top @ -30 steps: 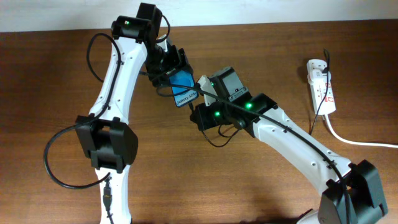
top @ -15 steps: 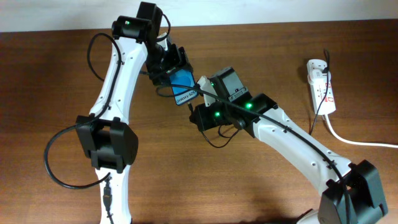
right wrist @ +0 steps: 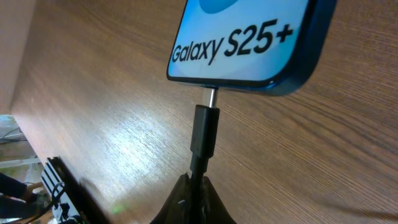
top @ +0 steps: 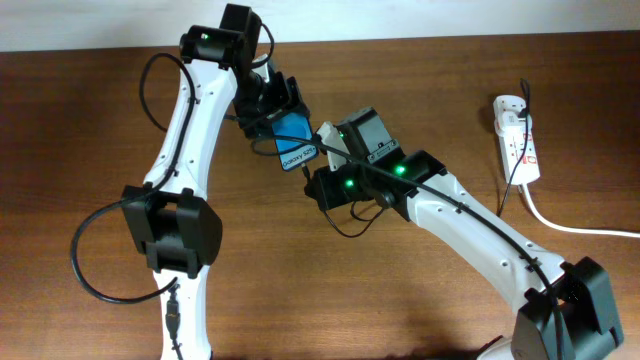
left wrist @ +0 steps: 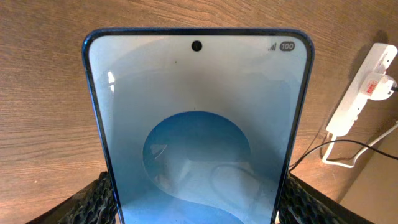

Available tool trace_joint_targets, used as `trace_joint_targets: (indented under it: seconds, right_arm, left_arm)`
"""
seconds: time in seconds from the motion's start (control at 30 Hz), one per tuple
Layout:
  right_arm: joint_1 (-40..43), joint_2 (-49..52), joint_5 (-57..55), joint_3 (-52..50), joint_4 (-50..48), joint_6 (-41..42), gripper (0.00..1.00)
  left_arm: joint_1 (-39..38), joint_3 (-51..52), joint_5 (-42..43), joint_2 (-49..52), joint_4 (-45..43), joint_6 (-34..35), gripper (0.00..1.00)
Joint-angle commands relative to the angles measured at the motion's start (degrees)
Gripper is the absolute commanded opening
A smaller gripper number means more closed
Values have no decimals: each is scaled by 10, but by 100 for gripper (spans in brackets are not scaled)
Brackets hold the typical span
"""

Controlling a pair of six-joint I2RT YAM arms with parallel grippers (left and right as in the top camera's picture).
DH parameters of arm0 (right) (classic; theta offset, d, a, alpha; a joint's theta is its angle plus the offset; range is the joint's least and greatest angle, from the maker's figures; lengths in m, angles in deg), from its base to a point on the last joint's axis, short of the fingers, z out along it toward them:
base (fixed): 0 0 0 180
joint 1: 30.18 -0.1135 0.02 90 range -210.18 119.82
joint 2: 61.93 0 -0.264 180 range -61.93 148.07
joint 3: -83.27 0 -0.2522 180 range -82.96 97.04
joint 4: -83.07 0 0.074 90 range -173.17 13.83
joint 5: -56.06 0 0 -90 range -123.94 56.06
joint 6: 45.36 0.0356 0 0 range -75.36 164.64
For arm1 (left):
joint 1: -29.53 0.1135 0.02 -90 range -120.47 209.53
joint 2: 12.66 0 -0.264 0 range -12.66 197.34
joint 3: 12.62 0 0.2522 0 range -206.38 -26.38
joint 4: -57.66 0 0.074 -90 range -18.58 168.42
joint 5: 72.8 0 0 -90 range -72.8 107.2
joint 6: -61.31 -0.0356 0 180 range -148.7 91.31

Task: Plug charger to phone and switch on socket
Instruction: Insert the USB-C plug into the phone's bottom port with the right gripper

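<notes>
Left gripper [top: 270,110] is clamping the phone [top: 293,140] by its long edges. It is seemingly holding it clear of the table [top: 90,110], port end aimed toward 5 o'clock so the port is reachable. Right gripper [right wrist: 194,198] is pinching the charger [right wrist: 204,132] just behind its plug and feeding the tip into that port. Bare metal is showing, so it is probably not fully seated. Socket [top: 517,135] is lying well apart at 3 o'clock, with neither gripper near its switch.
</notes>
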Motion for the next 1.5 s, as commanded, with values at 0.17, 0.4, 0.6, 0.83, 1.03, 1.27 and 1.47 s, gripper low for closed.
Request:
trace_joint_targets:
  seconds: [0.17, 0.4, 0.6, 0.83, 1.03, 1.27, 1.47]
  right_arm:
    - [-5, 1, 3, 1, -2, -7, 4]
    - [-5, 1, 3, 1, -4, -7, 4]
    - [-5, 1, 3, 1, -5, -7, 4]
    - [-5, 1, -12, 1, 10, -3, 4]
    - [-5, 1, -15, 1, 6, -3, 4]
    - [-5, 1, -15, 1, -26, 2, 4]
    - [-5, 5, -28, 1, -34, 10, 4]
  left_arm:
    - [-2, -13, 24, -6, 12, -1, 0]
    - [-9, -13, 26, -6, 12, -1, 0]
    - [-12, -13, 26, -6, 12, -1, 0]
    - [-11, -13, 29, -6, 9, -1, 0]
    - [-11, -13, 30, -6, 9, -1, 0]
    - [-12, -13, 30, -6, 12, -1, 0]
    - [-12, -13, 31, -6, 17, -1, 0]
